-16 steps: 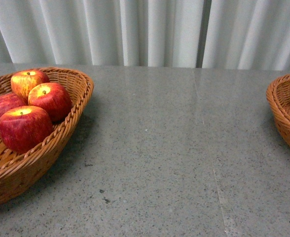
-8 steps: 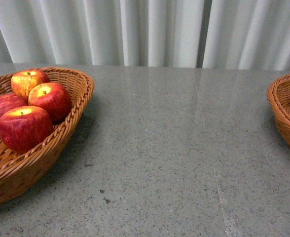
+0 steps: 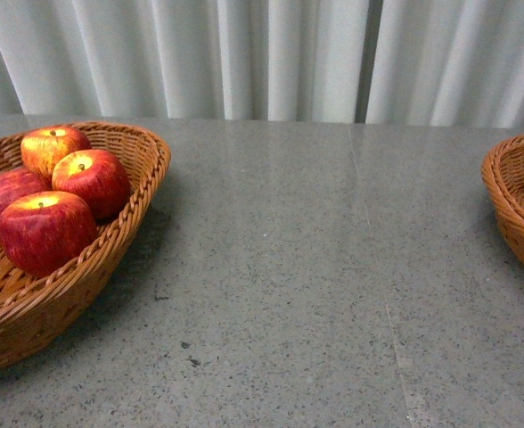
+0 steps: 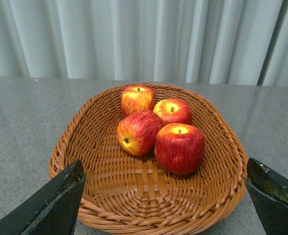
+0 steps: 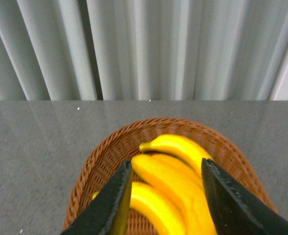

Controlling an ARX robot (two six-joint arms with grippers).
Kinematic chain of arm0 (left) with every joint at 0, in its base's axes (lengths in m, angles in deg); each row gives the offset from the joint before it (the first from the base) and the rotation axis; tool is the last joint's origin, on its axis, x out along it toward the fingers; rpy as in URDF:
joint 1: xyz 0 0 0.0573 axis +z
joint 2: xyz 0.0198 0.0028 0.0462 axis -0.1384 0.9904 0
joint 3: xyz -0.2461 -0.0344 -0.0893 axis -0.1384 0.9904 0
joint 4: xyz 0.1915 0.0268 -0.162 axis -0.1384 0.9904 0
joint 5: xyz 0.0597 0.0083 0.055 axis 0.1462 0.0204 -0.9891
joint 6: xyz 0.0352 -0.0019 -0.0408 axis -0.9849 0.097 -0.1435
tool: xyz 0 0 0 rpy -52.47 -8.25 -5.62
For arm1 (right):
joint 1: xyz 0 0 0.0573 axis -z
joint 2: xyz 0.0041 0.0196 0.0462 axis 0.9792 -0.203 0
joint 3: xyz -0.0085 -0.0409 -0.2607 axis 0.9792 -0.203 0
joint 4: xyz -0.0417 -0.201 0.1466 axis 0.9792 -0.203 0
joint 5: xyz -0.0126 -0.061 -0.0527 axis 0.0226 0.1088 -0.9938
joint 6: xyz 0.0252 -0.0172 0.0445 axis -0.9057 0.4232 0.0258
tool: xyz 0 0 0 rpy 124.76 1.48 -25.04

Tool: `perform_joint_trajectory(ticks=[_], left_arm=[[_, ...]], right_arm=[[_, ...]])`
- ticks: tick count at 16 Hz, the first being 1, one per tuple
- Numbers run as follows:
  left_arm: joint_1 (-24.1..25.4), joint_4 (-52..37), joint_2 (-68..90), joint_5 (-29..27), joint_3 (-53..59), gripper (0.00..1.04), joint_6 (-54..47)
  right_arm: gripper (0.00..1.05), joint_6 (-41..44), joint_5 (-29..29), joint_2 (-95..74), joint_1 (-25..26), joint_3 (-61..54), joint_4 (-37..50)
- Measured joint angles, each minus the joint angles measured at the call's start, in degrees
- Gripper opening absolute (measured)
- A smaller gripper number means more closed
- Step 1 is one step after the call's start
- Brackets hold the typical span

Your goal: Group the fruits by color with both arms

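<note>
Apples: four (image 4: 179, 148) lie clustered in my left basket (image 4: 90, 147), toward its far side; one lies tipped on its side, touching the rest.
Bananas: a bunch (image 5: 176, 188) in my right basket (image 5: 97, 166), between my right fingers.
Left gripper (image 4: 166, 196): spread wide, empty, hovering at the near rim of the left basket.
Right gripper (image 5: 166, 196): fingers flank the bananas; I cannot tell whether they press or merely straddle them.
Desk (image 3: 333, 267): no fruit on it between the baskets.
Handling: apples look glossy, rigid, likely slippery; I'd pinch across the widest middle. Bananas seem stiff and curved; mid-length is best.
Progress: colours look sorted already.
</note>
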Motion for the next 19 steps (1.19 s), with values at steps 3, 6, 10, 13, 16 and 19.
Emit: perform_joint_trajectory(ticks=[3,6,10,13,16,19], left_arm=[[0.00,0.00,0.00,0.00,0.00,0.98,0.00],[0.00,0.00,0.00,0.00,0.00,0.98,0.00],[0.00,-0.02,0.00,-0.02,0.00,0.98,0.00],[0.00,0.00,0.00,0.00,0.00,0.98,0.00],[0.00,0.00,0.00,0.02,0.00,0.98,0.00],[0.00,0.00,0.00,0.00,0.00,0.98,0.00]], right_arm=[[0.13,0.02,-5.57,15.72,-5.90,-9.88,-2.51],[0.02,0.22,-9.55,19.98,-9.68,-14.36,-3.17],[0.02,0.26,-16.90,25.46,-17.20,-17.31,-5.14],[0.02,0.26,-17.03,28.87,-16.94,-19.06,-6.91],[0.02,0.26,-17.03,32.11,-16.94,-20.11,-8.98],[0.02,0.24,-17.05,35.93,-16.94,-21.49,-11.32]])
